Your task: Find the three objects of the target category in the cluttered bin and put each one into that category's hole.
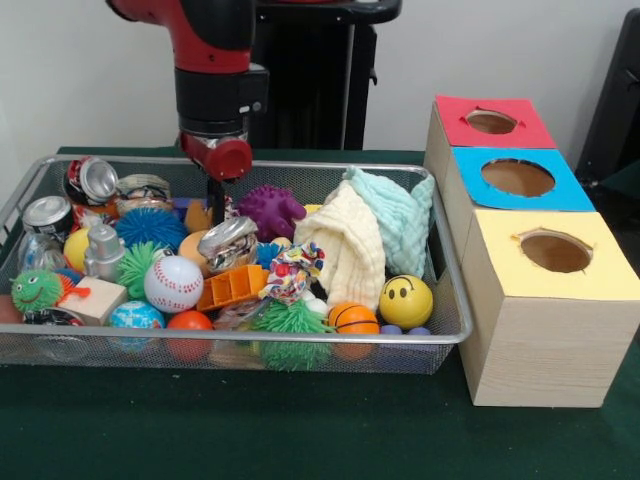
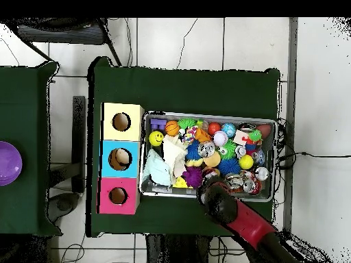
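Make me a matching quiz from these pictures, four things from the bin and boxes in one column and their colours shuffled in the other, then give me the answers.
Things:
1. spiky ball at the back of the bin
2. smiley ball
3. middle box top
4. basketball-pattern ball

Colours:
A. orange
B. blue
C. purple
D. yellow

Pairs: 1-C, 2-D, 3-B, 4-A
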Motion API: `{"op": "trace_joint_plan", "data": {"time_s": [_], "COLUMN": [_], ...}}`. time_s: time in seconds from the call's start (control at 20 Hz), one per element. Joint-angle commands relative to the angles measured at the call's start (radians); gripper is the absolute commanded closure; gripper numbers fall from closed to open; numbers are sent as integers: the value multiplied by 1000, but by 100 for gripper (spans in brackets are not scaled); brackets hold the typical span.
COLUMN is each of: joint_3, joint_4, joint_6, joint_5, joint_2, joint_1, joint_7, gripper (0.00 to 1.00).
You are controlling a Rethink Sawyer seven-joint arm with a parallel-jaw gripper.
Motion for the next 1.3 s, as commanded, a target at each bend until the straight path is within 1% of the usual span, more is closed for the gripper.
{"op": "trace_joint_plan", "data": {"time_s": [0.05,0.25,0.3,0.4,0.5,0.6,0.7,1.0,1.1,1.3], "joint_3": [145,155,161,171,196,237,275,396,431,490], "joint_4": [38,76,82,89,102,119,132,147,156,190], "joint_6": [114,132,148,171,194,217,238,263,279,309], "joint_5": [-28,-18,-11,0,10,20,32,52,67,113], "joint_2": [-139,-217,-244,-274,-302,-319,-329,-327,-322,-340], "joint_1": [-39,-31,-33,-32,-40,-58,-73,-104,-103,-96], "joint_7": [125,133,133,132,138,147,154,165,173,204], "gripper": [100,100,100,100,100,100,100,100,100,100]}}
